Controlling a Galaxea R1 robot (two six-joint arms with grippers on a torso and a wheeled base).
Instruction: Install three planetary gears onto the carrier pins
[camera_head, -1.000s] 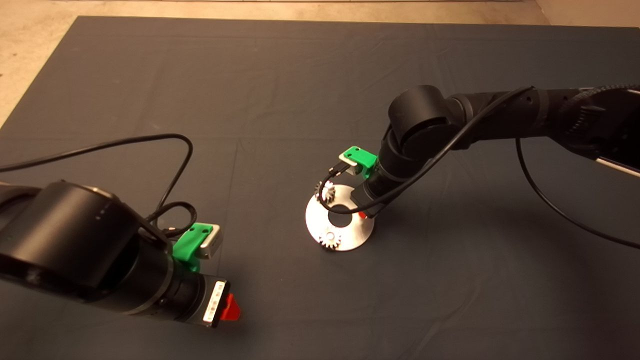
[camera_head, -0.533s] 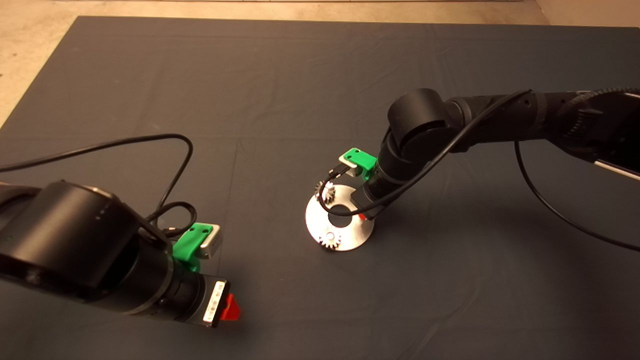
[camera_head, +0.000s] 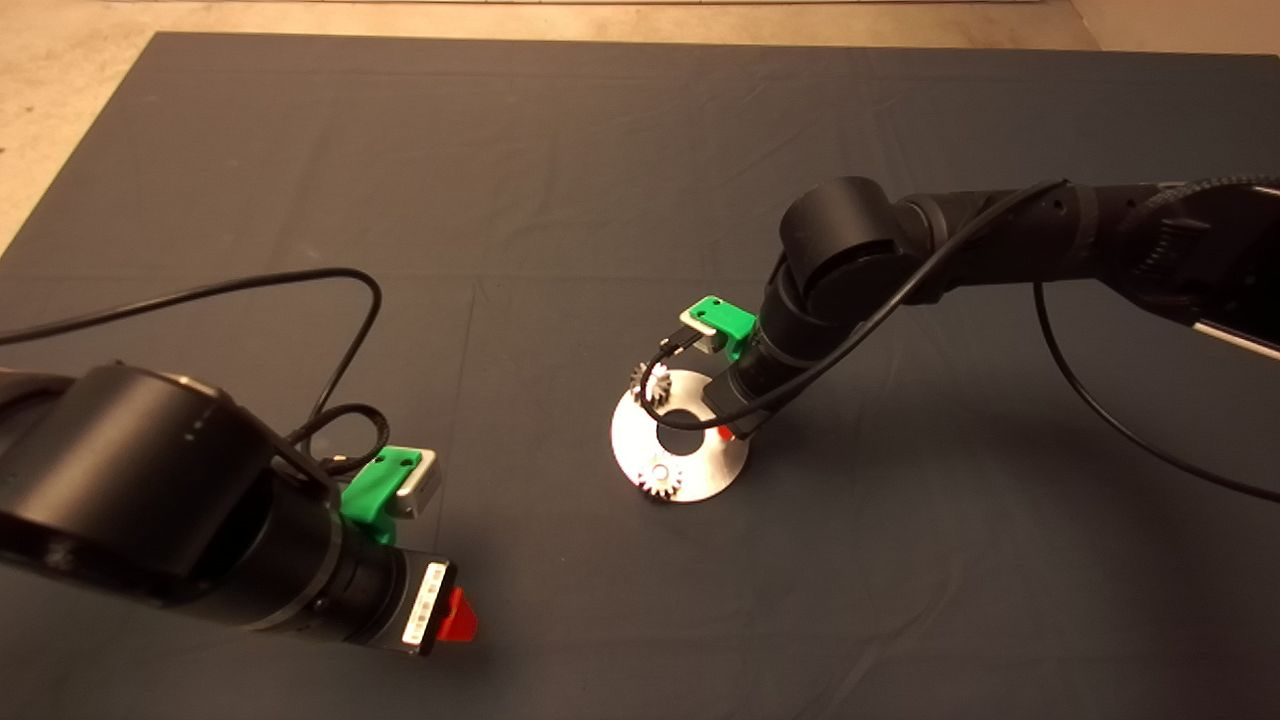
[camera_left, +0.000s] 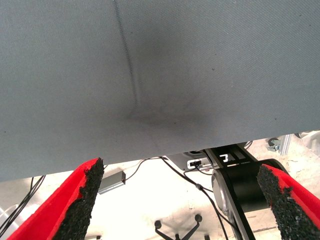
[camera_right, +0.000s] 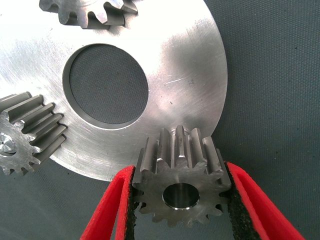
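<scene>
third gear at the last pin

the desk carries a dark mat (camera_head: 560, 170), and nearly everything sits around the right claw (camera_right: 180, 200). the left claw (camera_left: 182, 200) waits well away from the work, over the near edge of the mat, spread wide with nothing between its fingers.

just under and ahead of the right claw lies the disc (camera_right: 190, 75), flat on the mat, its big centre hole beyond the claw tips. two gears are already seated on pins: one (camera_right: 25, 135) off to one side of the claw on the disc's rim, the other (camera_right: 87, 11) across the hole on the far rim. in the head view they show as the gear (camera_head: 660, 479) on the near rim and the gear (camera_head: 650, 380) on the far rim, with the right claw at the disc's right rim.

the right claw is closed on the third gear (camera_right: 180, 185), one pad pressed to each toothed flank, its bore in plain view. it sits at the disc's rim, just in front of the tips. the last pin is hidden behind it, so whether the bore has started on the pin cannot be told.

to do this well, i judge the gear must stay level, bore centred over the pin, and go straight down with light force. if it binds, a small wiggle beats pushing harder. release only once the gear lies flat on the disc.
</scene>
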